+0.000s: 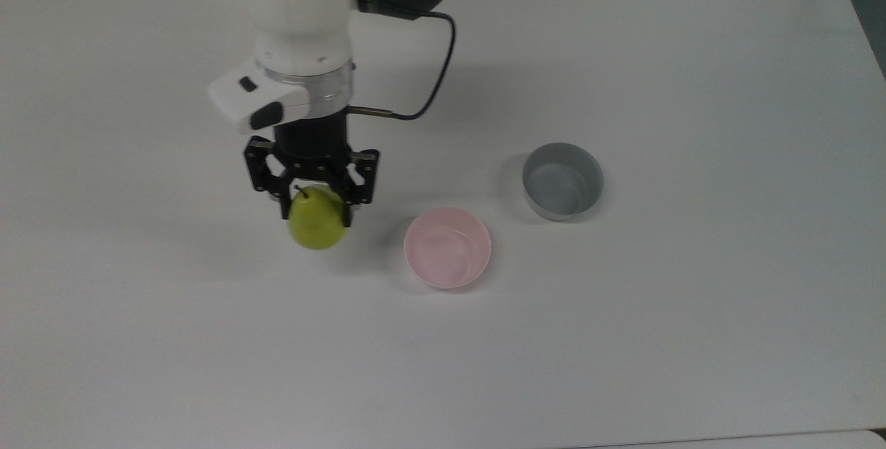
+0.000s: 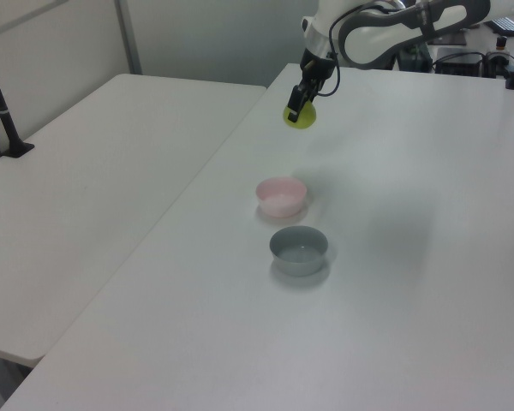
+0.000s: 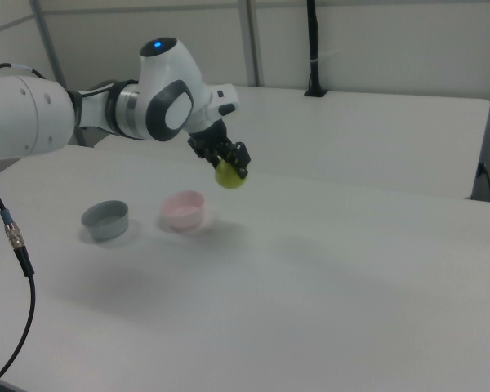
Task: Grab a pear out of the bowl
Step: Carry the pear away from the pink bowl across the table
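Observation:
A yellow-green pear (image 1: 317,225) (image 2: 301,116) (image 3: 229,175) hangs in the air above the table, and my gripper (image 1: 315,216) (image 2: 298,101) (image 3: 231,166) is shut on it from above. The pale pink bowl (image 1: 448,248) (image 2: 281,196) (image 3: 184,210) stands on the table with nothing in it. In the top view the pear is well to the left of the bowl and clear of its rim. The pear's dark stem shows between the black fingers in the top view.
A grey straight-walled bowl (image 1: 562,180) (image 2: 299,250) (image 3: 105,219) stands beside the pink bowl, to the top view's right. The white table (image 1: 623,338) runs wide on all sides. A black cable (image 1: 429,89) loops from the wrist. A second table (image 2: 86,197) stands in the left view's left.

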Controlling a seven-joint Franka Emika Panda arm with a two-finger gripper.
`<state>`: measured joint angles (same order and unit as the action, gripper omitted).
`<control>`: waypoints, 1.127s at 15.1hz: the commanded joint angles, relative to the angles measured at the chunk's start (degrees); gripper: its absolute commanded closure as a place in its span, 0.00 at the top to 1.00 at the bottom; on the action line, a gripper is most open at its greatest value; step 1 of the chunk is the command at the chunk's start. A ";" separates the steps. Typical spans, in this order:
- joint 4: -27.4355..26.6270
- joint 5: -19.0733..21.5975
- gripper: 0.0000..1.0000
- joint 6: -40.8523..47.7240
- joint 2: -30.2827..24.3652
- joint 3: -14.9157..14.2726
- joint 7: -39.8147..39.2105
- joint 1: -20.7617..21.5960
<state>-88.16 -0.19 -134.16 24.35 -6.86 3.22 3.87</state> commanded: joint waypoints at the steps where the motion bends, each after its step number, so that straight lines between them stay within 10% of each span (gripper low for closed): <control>1: -0.09 0.10 0.58 -4.34 0.87 -0.09 -3.31 -2.11; 17: -0.18 0.02 0.61 -22.98 13.26 0.09 -5.77 -3.17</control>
<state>-88.22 -0.19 -153.13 35.65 -6.68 -1.52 0.32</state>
